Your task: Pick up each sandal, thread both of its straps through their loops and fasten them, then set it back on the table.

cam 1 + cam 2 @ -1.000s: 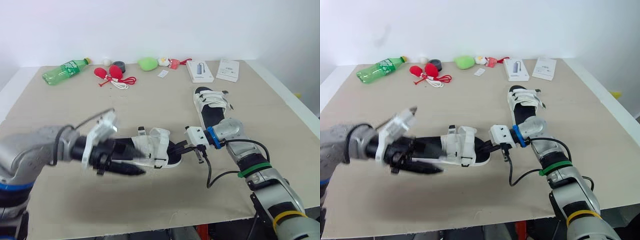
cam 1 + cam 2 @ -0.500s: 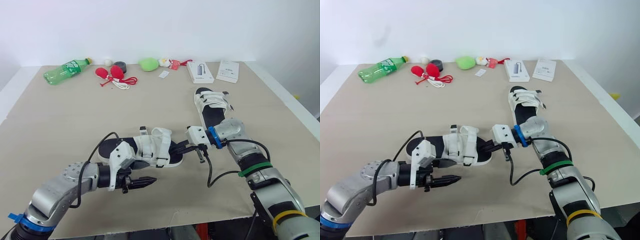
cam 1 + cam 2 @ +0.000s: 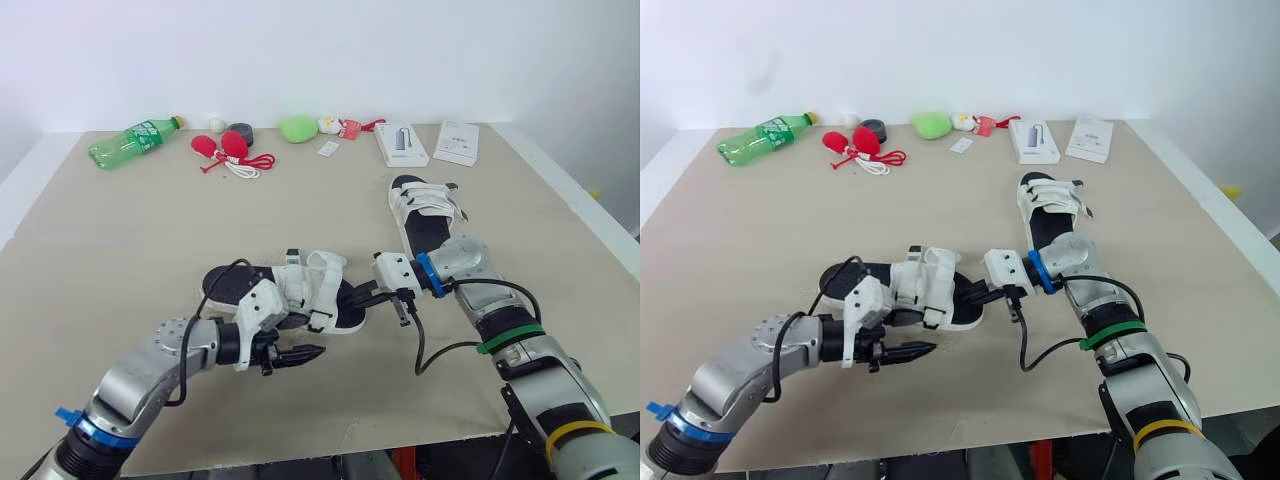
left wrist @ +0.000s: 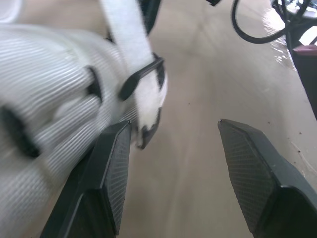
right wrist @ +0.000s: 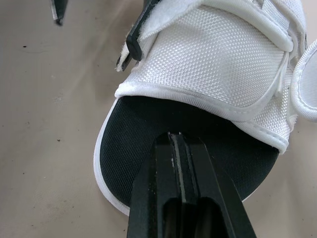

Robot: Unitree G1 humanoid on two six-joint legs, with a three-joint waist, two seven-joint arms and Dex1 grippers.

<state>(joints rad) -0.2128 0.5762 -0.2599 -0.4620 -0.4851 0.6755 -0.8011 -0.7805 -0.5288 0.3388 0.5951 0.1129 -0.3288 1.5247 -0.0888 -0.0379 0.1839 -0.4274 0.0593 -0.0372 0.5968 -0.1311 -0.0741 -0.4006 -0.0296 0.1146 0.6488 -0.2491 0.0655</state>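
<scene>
The sandal (image 3: pixel 310 287) lies flat on the bench (image 3: pixel 120 240). The right fingers (image 5: pixel 178 173) are pressed together on its black toe pad (image 5: pixel 131 131), likely to pin it. The left fingers (image 3: pixel 297 355) are spread apart beside the white woven strap (image 4: pixel 126 39) and its black loop (image 4: pixel 143 74) (hard plastic, I think), ready to pinch.

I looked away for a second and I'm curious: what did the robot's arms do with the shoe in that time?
The left gripper swung down from near the front sandal's heel to the table beside it, then crept toward its straps, fingers open, holding nothing. The right gripper stayed shut at that sandal's toe. The far sandal did not move.
</scene>
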